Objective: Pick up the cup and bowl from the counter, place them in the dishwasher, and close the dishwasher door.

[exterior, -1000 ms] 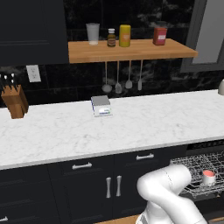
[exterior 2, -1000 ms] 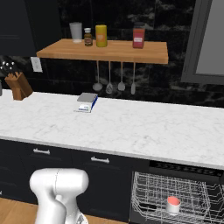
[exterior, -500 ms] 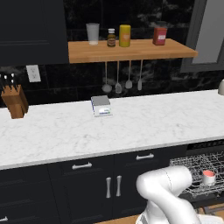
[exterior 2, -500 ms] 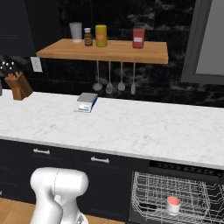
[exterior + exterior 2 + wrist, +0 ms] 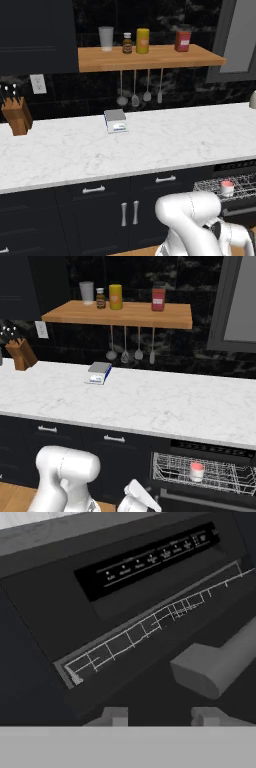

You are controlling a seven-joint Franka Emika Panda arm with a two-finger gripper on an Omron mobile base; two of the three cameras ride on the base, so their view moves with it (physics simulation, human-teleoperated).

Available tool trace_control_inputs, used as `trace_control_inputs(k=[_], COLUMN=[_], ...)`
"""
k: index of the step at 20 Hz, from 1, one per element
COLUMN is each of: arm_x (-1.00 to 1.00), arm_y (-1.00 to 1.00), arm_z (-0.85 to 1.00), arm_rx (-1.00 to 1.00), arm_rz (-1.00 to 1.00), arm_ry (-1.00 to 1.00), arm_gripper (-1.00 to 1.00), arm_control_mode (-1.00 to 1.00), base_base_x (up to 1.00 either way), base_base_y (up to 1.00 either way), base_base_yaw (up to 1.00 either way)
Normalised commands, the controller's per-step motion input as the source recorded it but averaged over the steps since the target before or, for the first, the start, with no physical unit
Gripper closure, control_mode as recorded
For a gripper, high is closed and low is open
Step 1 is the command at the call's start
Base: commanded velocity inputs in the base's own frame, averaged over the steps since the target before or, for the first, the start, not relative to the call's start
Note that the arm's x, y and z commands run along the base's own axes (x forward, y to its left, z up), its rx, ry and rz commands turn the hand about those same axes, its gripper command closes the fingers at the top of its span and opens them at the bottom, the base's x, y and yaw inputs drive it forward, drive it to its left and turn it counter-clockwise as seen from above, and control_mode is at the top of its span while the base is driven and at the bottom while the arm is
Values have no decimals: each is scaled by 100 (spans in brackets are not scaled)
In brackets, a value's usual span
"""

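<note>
cup (image 5: 197, 471): pink, sits in rack (image 5: 210, 474) of dishwasher (image 5: 205, 466); seen too from left base cam.
bowl: can't find it on counter (image 5: 150, 401); prob. already loaded, can't tell.
step (my guess): closing the door.
door (image 5: 125, 677): still partly open, rack wires show thru a wide gap.
handle (image 5: 215, 664): grey bar, up-right of fingertips (image 5: 114, 716), close, not touching; long axis runs along door's top edge, skewed in hand cam.
gripper (image 5: 160, 717): low by door; fingers apart w/ nothing between, how wide can't tell.
next (guess): push on panel just below handle, square to it.
risk: glancing off bar, door left ajar.
</note>
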Motion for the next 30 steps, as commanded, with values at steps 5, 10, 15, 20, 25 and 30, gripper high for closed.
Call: trace_control_inputs(k=[5,10,15,20,25,30], arm_x=[100,100,100,100,100,100], arm_y=[4,-2,0,0,0,0], arm_z=[0,-14,-43,-77,-94,-92], arm_rx=[1,8,8,3,4,0], arm_rz=[0,2,4,5,1,0], arm_ry=[-62,-57,-66,-65,-60,-48], arm_gripper=[-100,-100,-100,-100,-100,-100], arm_control_mode=[-100,-100,-100,-100,-100,-100], base_base_x=[0,0,0,0,0,0], base_base_y=[0,0,0,0,0,0], base_base_yaw=[0,0,0,0,0,0])
